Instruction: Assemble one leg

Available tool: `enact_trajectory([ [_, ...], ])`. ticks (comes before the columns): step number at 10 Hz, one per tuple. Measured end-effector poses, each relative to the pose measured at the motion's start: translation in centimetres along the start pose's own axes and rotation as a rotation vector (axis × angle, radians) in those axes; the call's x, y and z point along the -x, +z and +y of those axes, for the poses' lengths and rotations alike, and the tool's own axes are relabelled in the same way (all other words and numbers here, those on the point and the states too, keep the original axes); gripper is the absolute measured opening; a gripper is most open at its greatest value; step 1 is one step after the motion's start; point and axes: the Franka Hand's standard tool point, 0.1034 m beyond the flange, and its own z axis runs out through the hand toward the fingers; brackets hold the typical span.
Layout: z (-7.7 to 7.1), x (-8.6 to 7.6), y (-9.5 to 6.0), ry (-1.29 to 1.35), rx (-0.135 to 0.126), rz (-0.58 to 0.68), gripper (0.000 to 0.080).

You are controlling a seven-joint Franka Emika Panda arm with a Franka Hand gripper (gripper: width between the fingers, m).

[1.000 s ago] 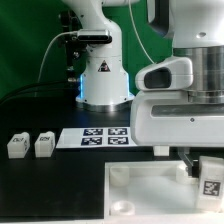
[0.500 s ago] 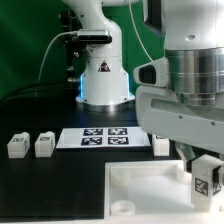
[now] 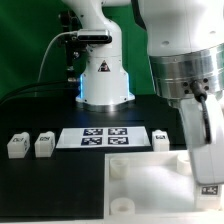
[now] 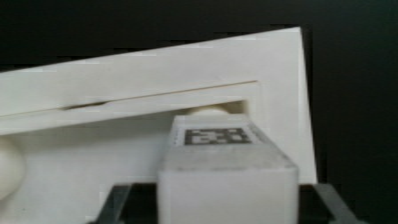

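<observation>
My gripper [image 3: 207, 178] is shut on a leg [image 3: 208, 188], a small white block with a square tag. It holds the leg at the near corner of the large white panel [image 3: 140, 178] on the exterior view's right. In the wrist view the leg [image 4: 217, 152] stands between my dark fingers [image 4: 132, 200], tag face showing, in front of the panel's raised rim [image 4: 160, 85]. Whether the leg touches the panel cannot be told. Two more legs [image 3: 16, 146] [image 3: 43, 146] stand at the exterior view's left. A third [image 3: 160, 139] stands behind the panel.
The marker board [image 3: 97, 137] lies flat between the loose legs, behind the panel. The robot's white base [image 3: 104, 80] stands at the back centre. A round corner socket [image 3: 120, 165] shows in the panel's far left corner.
The hand has turned about its axis and the wrist now fills more of the view's right. The held leg stays over the panel's right corner, a little lower.
</observation>
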Motion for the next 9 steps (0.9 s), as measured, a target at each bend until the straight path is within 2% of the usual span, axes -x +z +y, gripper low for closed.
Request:
enact_trajectory([
  [4, -0.04, -0.24, -0.06, 0.205, -0.008, 0.019, 0.0296],
  [5, 0.11, -0.17, 0.08, 0.196, -0.004, 0.02, 0.0463],
  [6, 0.11, -0.16, 0.08, 0.193, -0.004, 0.02, 0.0463],
  [7, 0.12, -0.16, 0.09, 0.193, -0.004, 0.02, 0.0611],
  [9, 0.84, 0.18, 0.18, 0.186, 0.002, 0.022, 0.0638],
])
